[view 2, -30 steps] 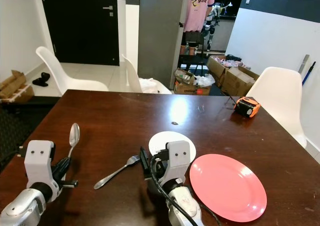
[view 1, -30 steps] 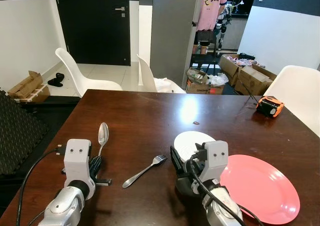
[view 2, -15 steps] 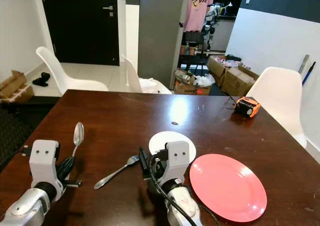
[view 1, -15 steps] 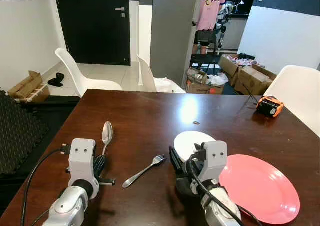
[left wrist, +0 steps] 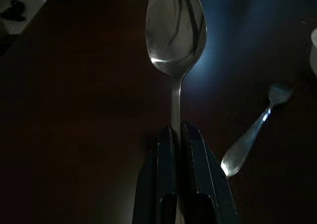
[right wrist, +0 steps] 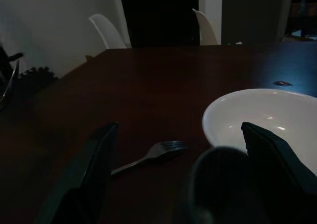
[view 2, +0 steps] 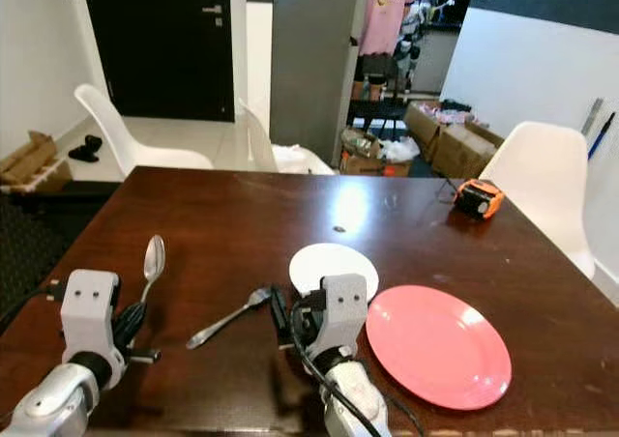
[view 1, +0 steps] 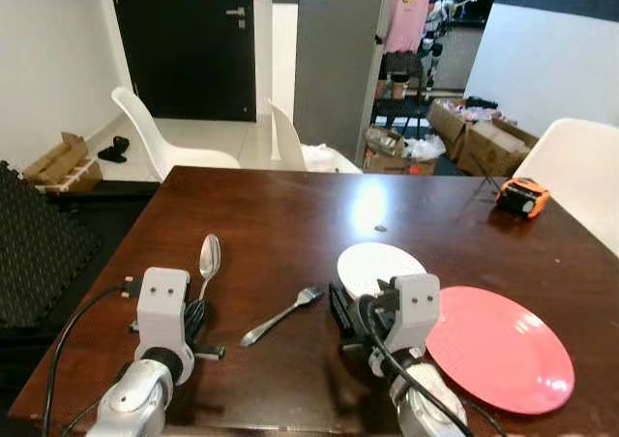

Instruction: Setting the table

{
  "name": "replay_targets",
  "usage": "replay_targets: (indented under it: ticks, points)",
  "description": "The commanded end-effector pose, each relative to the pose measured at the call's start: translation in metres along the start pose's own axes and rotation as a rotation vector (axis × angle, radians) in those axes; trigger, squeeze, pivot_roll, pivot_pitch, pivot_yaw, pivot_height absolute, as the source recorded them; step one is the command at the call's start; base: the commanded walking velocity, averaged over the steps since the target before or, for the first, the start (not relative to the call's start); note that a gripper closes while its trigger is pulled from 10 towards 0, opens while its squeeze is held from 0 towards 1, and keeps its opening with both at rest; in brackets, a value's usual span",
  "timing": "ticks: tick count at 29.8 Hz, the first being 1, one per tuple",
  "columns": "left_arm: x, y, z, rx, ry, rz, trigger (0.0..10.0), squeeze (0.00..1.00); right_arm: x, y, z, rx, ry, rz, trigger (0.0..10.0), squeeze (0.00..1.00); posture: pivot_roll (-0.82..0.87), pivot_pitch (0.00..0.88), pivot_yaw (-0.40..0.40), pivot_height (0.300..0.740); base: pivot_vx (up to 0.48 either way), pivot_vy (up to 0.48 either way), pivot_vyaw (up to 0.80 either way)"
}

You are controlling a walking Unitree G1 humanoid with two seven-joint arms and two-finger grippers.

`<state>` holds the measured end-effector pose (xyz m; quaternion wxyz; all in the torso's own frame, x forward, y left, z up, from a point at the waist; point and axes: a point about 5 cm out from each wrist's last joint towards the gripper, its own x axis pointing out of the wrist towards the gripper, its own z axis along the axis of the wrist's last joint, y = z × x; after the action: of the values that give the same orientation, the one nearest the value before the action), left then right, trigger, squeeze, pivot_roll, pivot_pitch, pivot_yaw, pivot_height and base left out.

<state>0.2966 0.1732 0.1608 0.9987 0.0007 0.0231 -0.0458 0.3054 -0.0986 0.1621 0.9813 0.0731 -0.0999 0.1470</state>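
Since the earlier frame, left gripper (view 1: 193,318) has carried the spoon (view 1: 209,255), clamped by its handle, slightly toward centre in the lower left. Right gripper (right wrist: 178,149) hangs wide apart, with a dark bowl between its jaws, right of the fork (view 1: 282,314) at lower centre. White bowl (view 1: 379,267) and pink plate (view 1: 493,346) lie on the table (view 1: 290,215), so I judge the cutlery remains unplaced.

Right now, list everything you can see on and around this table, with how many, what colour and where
Table: one, dark brown wood, in front of the robot.
Spoon: one, silver, held by its handle in the left gripper, bowl pointing away.
Fork: one, silver, lying on the table between the two grippers.
Small bowl: one, white, just beyond the right gripper.
Large plate: one, pink, at the table's near right.
Tape measure: one, orange and black, far right of the table.
Chairs: three, white, around the table.
Cardboard boxes: several, brown, on the floor beyond.
Left gripper: shut on the spoon.
Right gripper: open, over the table by the white bowl.
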Motion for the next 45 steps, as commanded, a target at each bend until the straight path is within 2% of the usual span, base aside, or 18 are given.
replay_targets:
  ticks: [1, 25, 45]
  points:
    - [-0.0024, 0.0010, -0.0022, 0.011, 0.003, 0.002, 10.0, 0.00, -0.0008, -0.0005, -0.0030, 0.004, 0.011, -0.007, 10.0, 0.00, 0.04, 0.062, 0.048, 0.740, -0.262, 0.000, 0.00]
    - [-0.0015, -0.0001, -0.0029, 0.015, 0.001, -0.001, 10.0, 0.00, -0.0005, -0.0015, -0.0031, 0.001, 0.009, -0.010, 10.0, 0.00, 0.03, 0.057, 0.049, 0.740, -0.252, 0.000, 0.00]
    - [-0.0002, -0.0044, -0.0035, 0.003, -0.006, -0.024, 10.0, 0.00, 0.0007, -0.0028, -0.0015, -0.008, 0.001, -0.011, 10.0, 0.00, 0.03, 0.046, 0.047, 0.740, 0.000, 0.000, 0.00]
